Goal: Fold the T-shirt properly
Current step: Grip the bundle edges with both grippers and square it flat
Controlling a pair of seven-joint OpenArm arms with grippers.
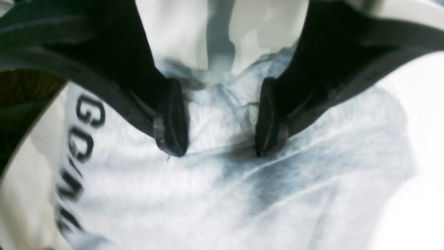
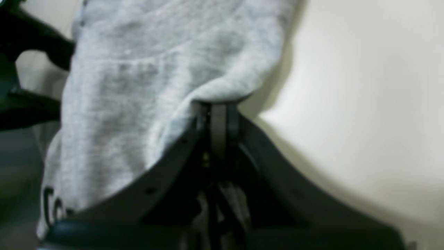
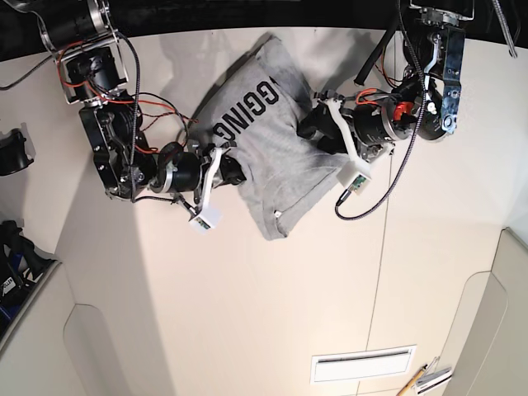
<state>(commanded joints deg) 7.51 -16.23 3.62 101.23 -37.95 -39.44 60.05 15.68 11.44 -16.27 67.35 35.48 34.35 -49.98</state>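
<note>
Lying folded on table: T-shirt, long axis running far-left to near-right; right gripper clamped on its edge, left gripper spread apart above fabric.

T-shirt on table, between right claw, left claw.

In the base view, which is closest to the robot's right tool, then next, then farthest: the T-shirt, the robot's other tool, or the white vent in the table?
From the right tool:
1. T-shirt: pinched in it at the shirt's edge.
2. Left tool: across the shirt.
3. White vent: far off, near the table's bottom edge.
</note>
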